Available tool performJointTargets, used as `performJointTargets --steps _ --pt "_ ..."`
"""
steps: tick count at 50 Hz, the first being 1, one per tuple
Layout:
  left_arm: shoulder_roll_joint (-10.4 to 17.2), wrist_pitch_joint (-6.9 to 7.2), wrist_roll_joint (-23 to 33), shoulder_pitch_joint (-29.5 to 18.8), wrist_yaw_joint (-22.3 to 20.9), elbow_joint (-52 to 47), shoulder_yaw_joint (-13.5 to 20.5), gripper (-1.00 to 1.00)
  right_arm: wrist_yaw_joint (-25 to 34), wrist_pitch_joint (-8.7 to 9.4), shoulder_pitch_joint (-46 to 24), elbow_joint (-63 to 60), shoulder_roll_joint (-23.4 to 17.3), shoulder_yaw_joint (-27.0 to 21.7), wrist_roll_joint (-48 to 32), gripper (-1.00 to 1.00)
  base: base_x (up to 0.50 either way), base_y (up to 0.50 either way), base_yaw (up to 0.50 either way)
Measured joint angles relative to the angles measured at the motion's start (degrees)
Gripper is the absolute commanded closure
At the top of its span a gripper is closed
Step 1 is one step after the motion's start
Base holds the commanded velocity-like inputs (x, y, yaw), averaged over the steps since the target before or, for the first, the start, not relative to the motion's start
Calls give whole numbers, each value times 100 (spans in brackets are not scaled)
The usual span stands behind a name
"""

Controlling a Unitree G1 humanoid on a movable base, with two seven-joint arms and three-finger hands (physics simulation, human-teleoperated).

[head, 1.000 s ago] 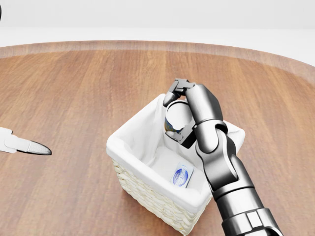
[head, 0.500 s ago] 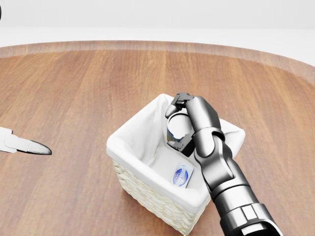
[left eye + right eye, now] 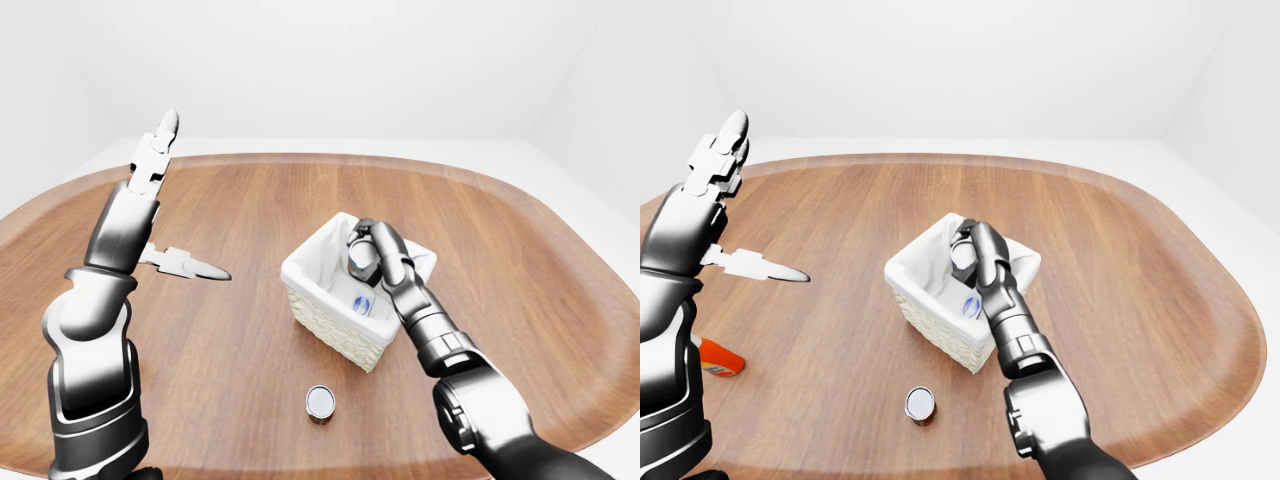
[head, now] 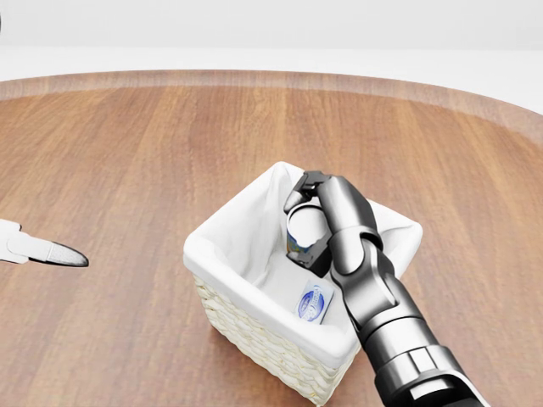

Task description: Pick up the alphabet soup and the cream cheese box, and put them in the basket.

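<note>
The white-lined wicker basket (image 4: 254, 280) already holds the flat cream cheese box with its blue oval label (image 4: 313, 303). The right hand (image 4: 310, 222), fingers closed round the silver alphabet soup can (image 4: 303, 225), has it inside the basket's rim, so only release seems left. The left hand (image 3: 160, 150) is raised left of the basket, fingers straight. The can's label is hidden; a second small can (image 3: 320, 402) stands on the wooden counter (image 4: 127, 153) below the basket.

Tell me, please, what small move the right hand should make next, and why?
Probably open the fingers. The right hand grips the soup can inside the basket, below its rim, beside the cream cheese box on the floor. Released, the can should land inside.
</note>
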Motion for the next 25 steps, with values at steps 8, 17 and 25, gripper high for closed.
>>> performJointTargets --steps 8,17,25 --pt "7 0 -4 -1 4 8 0 -100 -3 0 -19 59 10 13 -2 100 0 0 0" --pt "12 0 1 -7 -5 -3 -4 -100 24 0 -48 76 9 16 -34 100 0 0 0" --pt "14 0 2 -11 -12 -5 -4 -100 98 0 -39 -111 4 32 -71 100 0 0 0"
